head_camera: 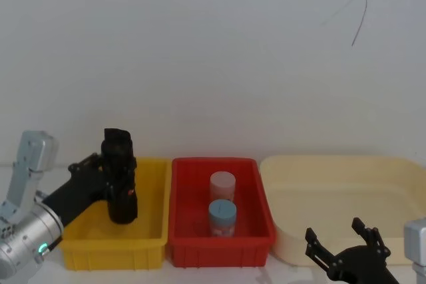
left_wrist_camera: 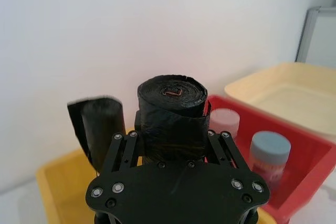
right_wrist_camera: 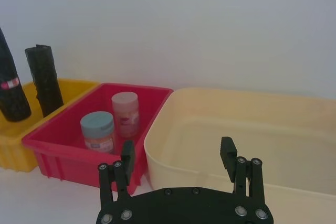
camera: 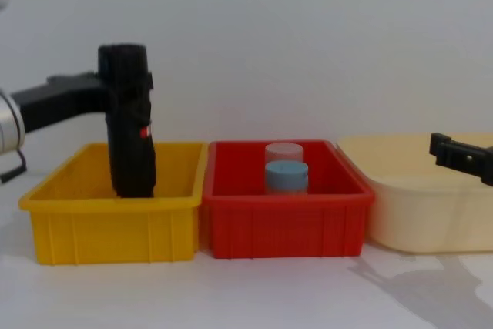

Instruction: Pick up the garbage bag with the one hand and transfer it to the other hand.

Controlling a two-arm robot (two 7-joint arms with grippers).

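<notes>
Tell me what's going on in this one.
The left tool grips the thick black roll of bags upright, its lower end inside the yellow bin, beside a slimmer roll. The right tool hangs open and empty, low in front of the cream tub. The handover has not begun.

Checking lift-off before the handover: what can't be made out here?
Garbage bag lower end: chest view, the yellow bin front wall hides whether it clears the floor.
Left gripper: left wrist view, the garbage bag covers its jaws' tips.
Right gripper: head view, bottom edge cuts off its body; jaws open.
Jars in the red bin: labels too small to read, right wrist view.
</notes>
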